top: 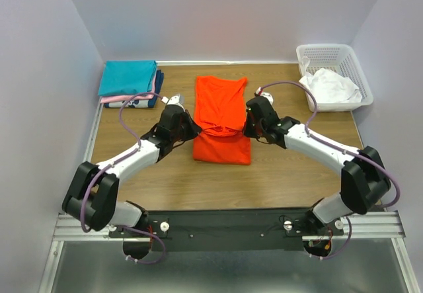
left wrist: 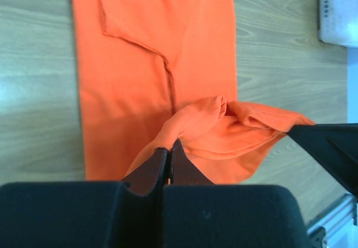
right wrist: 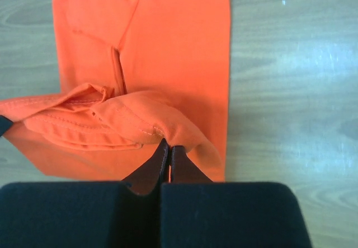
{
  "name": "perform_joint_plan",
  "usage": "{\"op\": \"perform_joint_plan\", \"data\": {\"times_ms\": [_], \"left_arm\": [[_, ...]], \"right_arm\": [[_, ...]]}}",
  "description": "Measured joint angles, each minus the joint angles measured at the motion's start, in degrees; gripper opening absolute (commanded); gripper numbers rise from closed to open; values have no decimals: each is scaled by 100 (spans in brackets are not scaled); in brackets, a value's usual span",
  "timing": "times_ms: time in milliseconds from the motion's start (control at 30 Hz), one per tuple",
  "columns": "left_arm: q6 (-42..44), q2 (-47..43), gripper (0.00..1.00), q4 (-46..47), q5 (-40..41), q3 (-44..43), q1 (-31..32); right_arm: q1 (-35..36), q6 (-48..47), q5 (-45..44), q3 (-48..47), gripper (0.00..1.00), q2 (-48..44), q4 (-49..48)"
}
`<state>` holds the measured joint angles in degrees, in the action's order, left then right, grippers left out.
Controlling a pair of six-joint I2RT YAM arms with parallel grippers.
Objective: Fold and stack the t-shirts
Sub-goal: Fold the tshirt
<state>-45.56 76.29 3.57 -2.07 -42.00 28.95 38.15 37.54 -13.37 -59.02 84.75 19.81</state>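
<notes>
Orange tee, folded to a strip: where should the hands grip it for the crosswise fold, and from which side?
Pinch the orange tee at the two ends of its raised stitched edge, left hand from the left side, right hand from the right. It is a narrow strip, so one pinch per side keeps that edge taut. Both hands are shut there now.

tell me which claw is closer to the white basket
Right. The right claw pinches the orange shirt on its right edge, with the white basket beyond it in the far right corner. The left claw grips the opposite edge, farther from the basket.
</notes>
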Motion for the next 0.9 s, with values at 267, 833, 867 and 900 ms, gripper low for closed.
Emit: {"op": "perform_joint_plan", "data": {"times_ms": [267, 833, 867, 900], "left_arm": [[269, 831, 0, 136, -345, -422, -389], [592, 2170, 36, 249, -723, -1023, -658], [612, 2201, 60, 256, -745, -1045, -669], [627, 2218, 68, 262, -754, -1051, -678]], "right_arm": [[-363, -212, 382, -586, 1, 791, -247], [-789, -374, 828, -1075, 11, 1919, -358], [-809, -396, 837, -1172, 19, 2020, -363], [-828, -422, 841, -1233, 22, 2094, -372]]}}
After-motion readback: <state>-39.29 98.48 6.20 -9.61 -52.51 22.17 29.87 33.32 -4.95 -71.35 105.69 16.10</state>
